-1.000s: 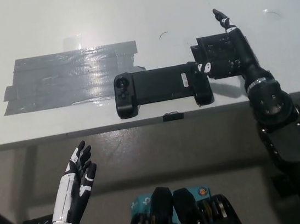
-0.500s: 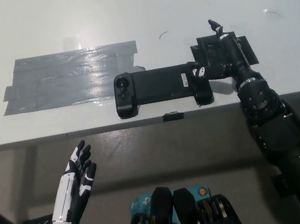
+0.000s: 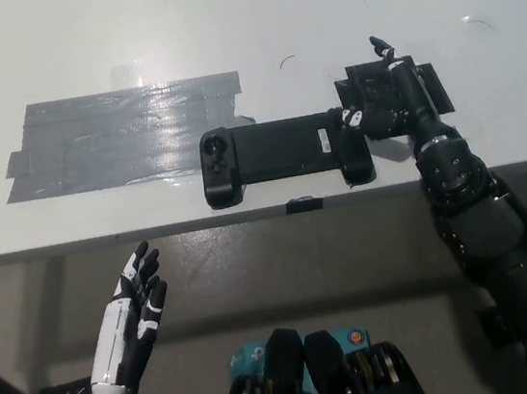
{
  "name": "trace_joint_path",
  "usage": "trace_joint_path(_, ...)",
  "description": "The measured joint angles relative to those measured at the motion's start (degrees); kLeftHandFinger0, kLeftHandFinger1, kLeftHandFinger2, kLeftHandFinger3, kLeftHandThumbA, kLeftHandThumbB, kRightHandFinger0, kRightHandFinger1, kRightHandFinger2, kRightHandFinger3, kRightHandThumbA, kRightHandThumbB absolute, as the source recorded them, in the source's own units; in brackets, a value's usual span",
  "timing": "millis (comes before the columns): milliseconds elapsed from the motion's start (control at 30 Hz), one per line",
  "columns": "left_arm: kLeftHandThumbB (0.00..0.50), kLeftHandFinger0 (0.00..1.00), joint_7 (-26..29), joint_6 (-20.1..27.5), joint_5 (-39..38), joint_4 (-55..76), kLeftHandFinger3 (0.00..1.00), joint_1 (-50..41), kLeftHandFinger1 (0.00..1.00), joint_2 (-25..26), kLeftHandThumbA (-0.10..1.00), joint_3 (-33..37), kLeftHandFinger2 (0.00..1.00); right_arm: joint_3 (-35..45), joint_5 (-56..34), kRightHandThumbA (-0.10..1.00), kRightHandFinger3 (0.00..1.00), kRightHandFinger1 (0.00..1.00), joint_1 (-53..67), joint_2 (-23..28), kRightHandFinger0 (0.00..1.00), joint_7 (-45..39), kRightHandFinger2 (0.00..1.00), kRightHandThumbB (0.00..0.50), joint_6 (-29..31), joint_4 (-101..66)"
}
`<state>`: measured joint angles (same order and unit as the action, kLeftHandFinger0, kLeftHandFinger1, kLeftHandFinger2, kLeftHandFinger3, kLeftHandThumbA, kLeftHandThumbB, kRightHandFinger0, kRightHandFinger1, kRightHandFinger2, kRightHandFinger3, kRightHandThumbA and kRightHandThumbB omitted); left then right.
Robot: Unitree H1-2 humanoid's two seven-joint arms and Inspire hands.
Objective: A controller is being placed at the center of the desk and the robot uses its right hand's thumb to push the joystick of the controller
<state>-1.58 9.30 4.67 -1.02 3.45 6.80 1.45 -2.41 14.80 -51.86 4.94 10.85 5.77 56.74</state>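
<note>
controller (image 3: 282,156) lies near the counter (image 3: 316,5) edge; right robot hand (image 3: 382,99) over its right grip, fingers spread, holding nothing — thumb-on-joystick step, needing a small sideways push; left robot hand (image 3: 132,307) idle below, splayed.

bright, even light | glare on tape (image 3: 127,79) | sharp focus

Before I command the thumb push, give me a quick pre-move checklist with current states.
1. Controller flat on the desk, near the front edge: ok.
2. Right hand over the controller's right end: ok.
3. Thumb on the right-end joystick: cannot tell, the hand hides it.
4. Left joystick uncovered, untouched: ok.
5. Left hand open, below the desk edge, out of the way: ok.
6. Tape patch flat, reaching the controller's left grip: ok.
</note>
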Motion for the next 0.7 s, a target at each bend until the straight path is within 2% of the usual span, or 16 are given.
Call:
trace_joint_path(33,0.004,1.00,0.0,0.0,0.0,0.0,1.00,0.0,1.00,0.0,0.89,0.0,1.00,0.0,-0.2,-0.01,1.00,1.00,0.0,-0.1,1.00,0.0,1.00,0.000,0.1,0.0)
trace_joint_path(133,0.016,1.00,0.0,0.0,0.0,0.0,1.00,0.1,1.00,0.0,0.90,0.0,1.00,0.0,-0.3,-0.10,1.00,1.00,0.0,-0.1,1.00,0.2,1.00,0.000,0.5,-0.4)
trace_joint_path(267,0.009,1.00,0.0,0.0,0.0,0.0,1.00,0.1,1.00,0.0,0.90,0.0,1.00,0.0,-0.4,-0.10,1.00,1.00,0.0,0.1,1.00,0.5,1.00,0.000,0.8,-1.8)
trace_joint_path(300,0.009,1.00,0.0,0.0,0.0,0.0,1.00,0.2,1.00,0.0,0.90,0.0,1.00,0.0,-0.4,-0.07,1.00,1.00,0.0,0.1,1.00,0.5,1.00,0.000,0.8,-2.2)
trace_joint_path(333,0.008,1.00,0.0,0.0,0.0,0.0,1.00,0.3,1.00,0.0,0.90,0.0,1.00,0.1,-0.4,0.11,1.00,1.00,0.0,0.2,1.00,0.6,1.00,0.000,0.8,-2.9)
trace_joint_path(367,0.007,1.00,0.0,0.0,0.0,0.0,1.00,0.4,1.00,0.0,0.90,0.0,1.00,0.1,-0.5,0.24,1.00,1.00,0.0,0.2,1.00,0.6,1.00,0.000,0.8,-3.4)
trace_joint_path(400,0.002,1.00,0.0,0.0,0.0,0.0,1.00,0.5,1.00,0.0,0.90,0.0,1.00,0.2,-0.5,0.57,1.00,1.00,0.0,0.2,1.00,0.6,1.00,0.012,0.8,-3.6)
trace_joint_path(433,0.002,1.00,0.0,0.0,0.0,0.0,1.00,0.7,1.00,0.0,0.90,-0.1,1.00,0.2,-0.5,0.77,1.00,1.00,0.0,0.3,1.00,0.6,1.00,0.070,0.8,-4.1)
trace_joint_path(467,0.008,1.00,0.0,0.0,0.0,0.0,1.00,0.8,1.00,0.0,0.90,-0.1,1.00,0.2,-0.5,0.91,1.00,1.00,0.1,0.3,1.00,0.6,1.00,0.156,0.8,-4.9)
trace_joint_path(500,0.007,1.00,0.0,0.0,0.0,0.0,1.00,0.9,1.00,0.0,0.90,-0.1,1.00,0.2,-0.5,0.96,1.00,1.00,0.2,0.3,1.00,0.6,1.00,0.189,0.8,-6.0)
trace_joint_path(533,0.000,1.00,0.0,0.0,0.0,0.0,1.00,0.9,1.00,0.0,0.90,-0.1,1.00,0.2,-0.5,1.00,1.00,1.00,0.3,0.3,1.00,0.5,1.00,0.258,0.7,-7.8)
trace_joint_path(600,0.000,1.00,0.0,0.0,0.0,0.0,1.00,1.0,1.00,0.0,0.90,-0.1,1.00,0.2,-0.5,1.00,1.00,1.00,0.6,0.3,1.00,0.2,1.00,0.321,0.3,-12.1)
trace_joint_path(700,0.005,1.00,0.0,0.0,0.0,0.0,1.00,1.0,1.00,0.0,0.89,-0.1,1.00,0.2,-0.7,1.00,1.00,1.00,0.9,0.2,1.00,-0.3,1.00,0.318,-0.2,-18.2)
